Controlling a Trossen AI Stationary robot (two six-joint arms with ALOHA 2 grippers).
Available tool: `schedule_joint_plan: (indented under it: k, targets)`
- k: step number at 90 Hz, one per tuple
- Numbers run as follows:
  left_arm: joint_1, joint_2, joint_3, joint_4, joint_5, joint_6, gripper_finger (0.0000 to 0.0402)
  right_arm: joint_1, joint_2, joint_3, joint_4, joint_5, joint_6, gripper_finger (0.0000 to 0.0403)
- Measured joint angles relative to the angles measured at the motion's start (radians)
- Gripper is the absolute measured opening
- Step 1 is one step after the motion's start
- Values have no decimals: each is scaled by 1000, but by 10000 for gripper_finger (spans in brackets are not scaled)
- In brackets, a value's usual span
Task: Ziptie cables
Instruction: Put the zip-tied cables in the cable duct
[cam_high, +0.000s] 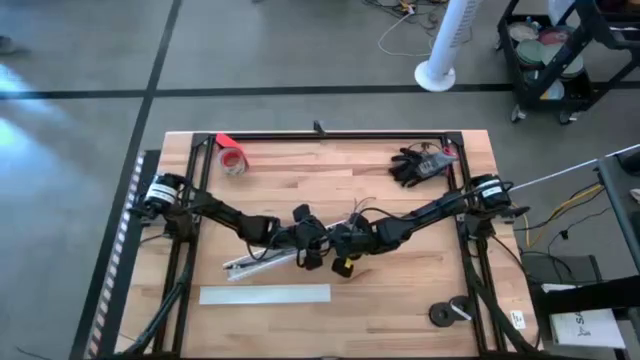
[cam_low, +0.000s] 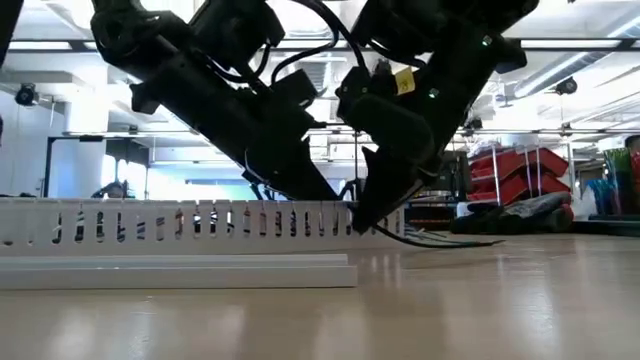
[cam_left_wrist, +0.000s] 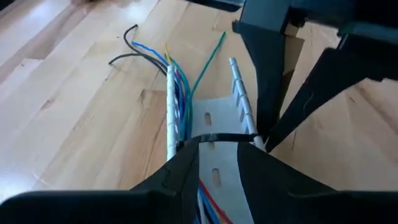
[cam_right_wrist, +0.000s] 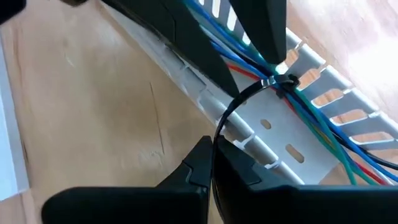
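Inside the slotted tray (cam_right_wrist: 323, 124), cables (cam_right_wrist: 323, 115) just beyond right tool (cam_right_wrist: 211, 165).

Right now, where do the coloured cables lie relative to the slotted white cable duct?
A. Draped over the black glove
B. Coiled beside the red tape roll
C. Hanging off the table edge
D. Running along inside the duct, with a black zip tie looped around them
D: in the right wrist view the cables run along inside the slotted white duct, and a black zip tie loops around them, its tail pinched in the right gripper.
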Motion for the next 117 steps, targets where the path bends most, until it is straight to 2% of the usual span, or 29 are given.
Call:
schedule_joint_plan:
  k: [33,73,117]
  targets:
    - [2,38,14,92,0,-2,98,0,0,-1,-1,1,0,0]
    - [8,40,15,33,-1,4,98,0,0,-2,-5,-2,-5,0]
    - [8,37,14,23,0,5,98,0,0,-24,-55,-68,31,5]
